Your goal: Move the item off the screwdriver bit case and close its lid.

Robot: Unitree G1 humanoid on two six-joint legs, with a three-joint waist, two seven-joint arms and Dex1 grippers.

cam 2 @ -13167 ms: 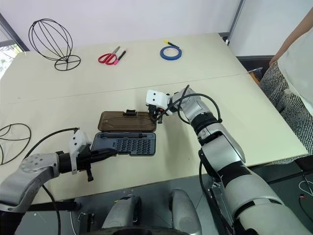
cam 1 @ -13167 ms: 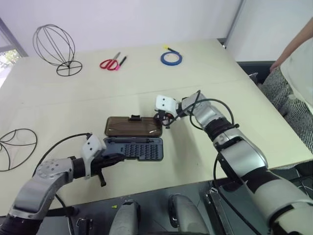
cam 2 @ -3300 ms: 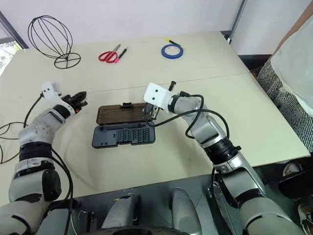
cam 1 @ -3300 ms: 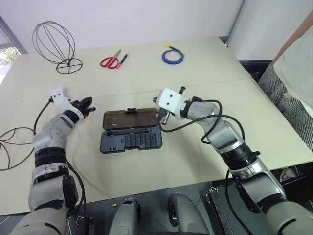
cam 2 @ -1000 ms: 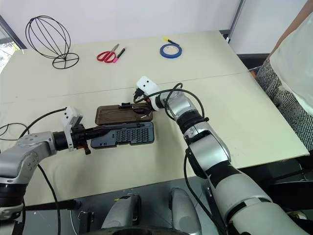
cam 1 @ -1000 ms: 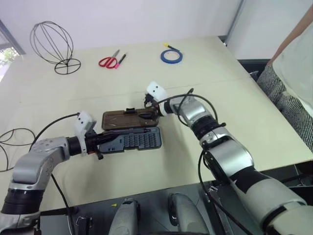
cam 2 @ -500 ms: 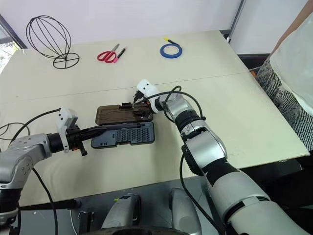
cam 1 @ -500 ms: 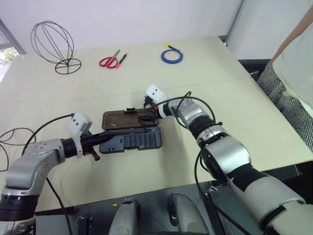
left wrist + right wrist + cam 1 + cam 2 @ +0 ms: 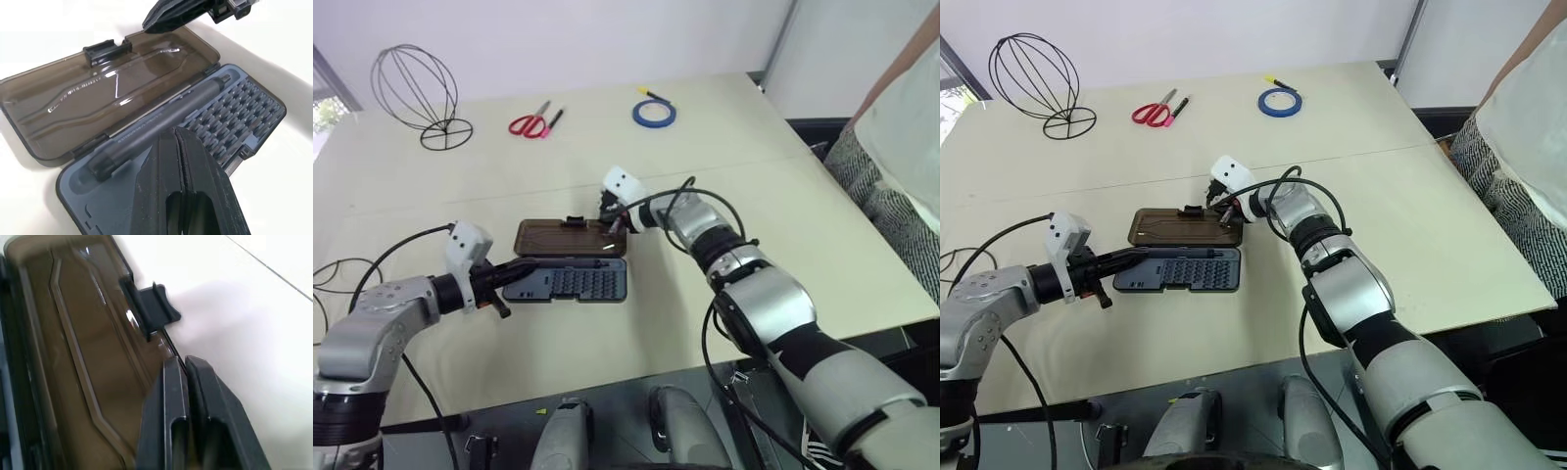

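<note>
Near the table's [image 9: 783, 225] middle, the screwdriver bit case [image 9: 566, 281] lies open, its lid [image 9: 563, 238] flat on the far side. The right gripper [image 9: 183, 363], fingers together, rests at the lid's far edge beside the latch [image 9: 150, 308]; the left gripper [image 9: 177, 132], fingers together, sits over the case's left end. One item [image 9: 416, 93] stands at the far left corner.

My right tool [image 9: 1225, 217] sits at the lid's [image 9: 563, 238] far edge beside the latch [image 9: 149, 308]; my left tool [image 9: 1136, 257] crowds the case's [image 9: 568, 282] left end. Table [image 9: 734, 176] beyond lies open.
</note>
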